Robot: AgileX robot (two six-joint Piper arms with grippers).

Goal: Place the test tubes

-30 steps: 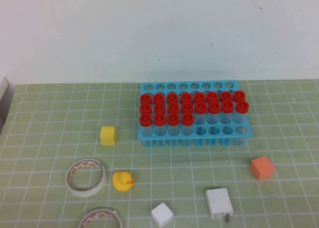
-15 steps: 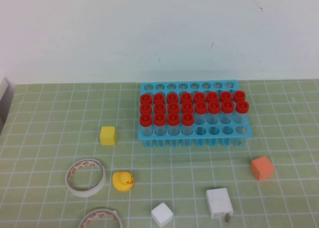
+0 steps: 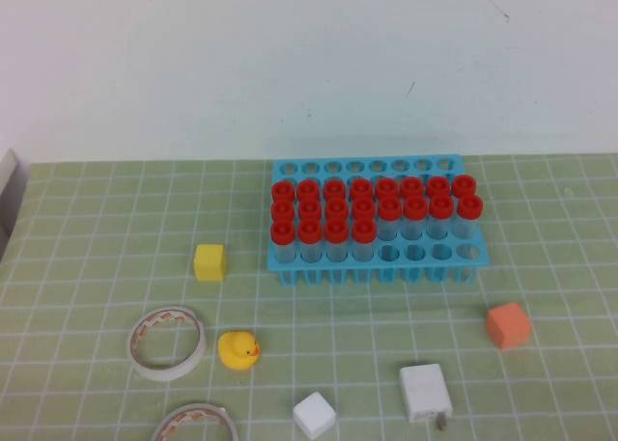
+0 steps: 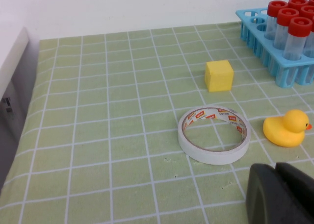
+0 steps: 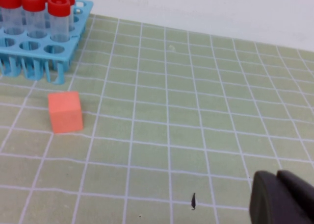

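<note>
A blue tube rack [image 3: 377,260] stands at the middle back of the green grid mat, holding several clear test tubes with red caps [image 3: 362,210]; its front row's right holes and its back row are bare. The same rack [image 4: 294,72] and tubes [image 4: 299,35] show in the left wrist view, and the rack [image 5: 39,50] with its tubes [image 5: 59,18] in the right wrist view. My left gripper [image 4: 276,166] is shut with nothing in it, low over the mat near a tape roll. My right gripper [image 5: 278,173] is shut and bare too, right of the orange cube. Neither arm shows in the high view.
On the mat lie a yellow cube [image 3: 210,262], a tape roll [image 3: 167,342], a second tape roll [image 3: 193,424] at the front edge, a yellow duck [image 3: 238,349], a white cube [image 3: 314,415], a white charger [image 3: 425,393] and an orange cube [image 3: 508,325].
</note>
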